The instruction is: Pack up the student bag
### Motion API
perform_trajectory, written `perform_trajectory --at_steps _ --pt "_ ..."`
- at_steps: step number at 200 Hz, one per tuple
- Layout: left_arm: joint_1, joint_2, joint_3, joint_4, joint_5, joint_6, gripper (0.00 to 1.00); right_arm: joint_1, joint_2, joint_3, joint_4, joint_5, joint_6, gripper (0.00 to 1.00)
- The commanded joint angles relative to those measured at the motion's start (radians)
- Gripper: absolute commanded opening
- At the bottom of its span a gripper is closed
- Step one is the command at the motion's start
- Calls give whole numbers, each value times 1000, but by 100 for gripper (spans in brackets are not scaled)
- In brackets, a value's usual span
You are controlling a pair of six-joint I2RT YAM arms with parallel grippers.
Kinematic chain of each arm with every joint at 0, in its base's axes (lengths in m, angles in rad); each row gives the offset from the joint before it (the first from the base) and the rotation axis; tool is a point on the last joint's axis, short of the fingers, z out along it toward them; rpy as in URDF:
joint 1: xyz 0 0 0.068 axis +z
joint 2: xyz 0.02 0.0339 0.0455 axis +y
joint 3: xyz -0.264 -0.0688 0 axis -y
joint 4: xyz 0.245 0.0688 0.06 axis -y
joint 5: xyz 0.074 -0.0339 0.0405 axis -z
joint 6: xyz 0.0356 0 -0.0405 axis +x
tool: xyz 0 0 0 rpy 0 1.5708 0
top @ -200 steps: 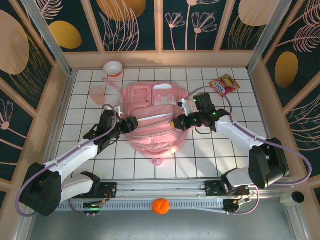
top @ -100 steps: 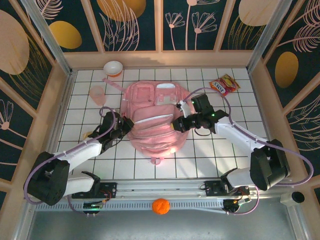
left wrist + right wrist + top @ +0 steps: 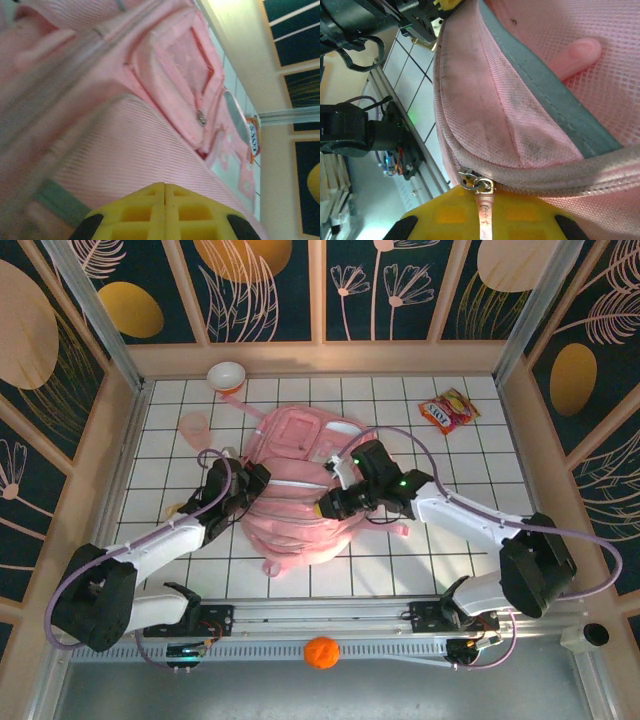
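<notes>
Tiles of the white gridded table (image 3: 400,560) carry the large pink fabric backpack (image 3: 295,445) at centre, between both arms. The left gripper (image 3: 262,480) sits at its left edge, yellow fingers (image 3: 145,210) clenched together with nothing seen between them. The right gripper (image 3: 327,506), over the bag's middle, is clamped on the small pink zip pull tab (image 3: 483,204).

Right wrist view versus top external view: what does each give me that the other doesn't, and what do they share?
Right wrist: the pink zipper pull pinched in the shut right hand, close up, and the mesh pocket's grey trim. Top external: the snack packet, bowl, pink cup and orange ball around the workspace. Shared: the student bag and the right hand on it.
</notes>
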Motion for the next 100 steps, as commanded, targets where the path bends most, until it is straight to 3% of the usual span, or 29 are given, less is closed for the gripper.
perform_trajectory --at_steps 1,9,31,50,69,100 --pt "-16 4 54 28 -1 65 0 3 33 75 68 33 90 0" --pt "-16 -5 71 13 1 128 3 -3 41 85 56 39 100 0" --pt "-15 -46 104 -19 25 301 34 -7 56 93 64 -11 134 0" --pt "-23 -76 129 -68 79 412 41 -12 63 92 89 -47 190 1" --pt "-47 -119 140 -170 84 493 45 -15 76 103 65 -61 257 24" --pt "-51 -192 101 -316 33 489 48 -18 10 117 -87 12 137 37"
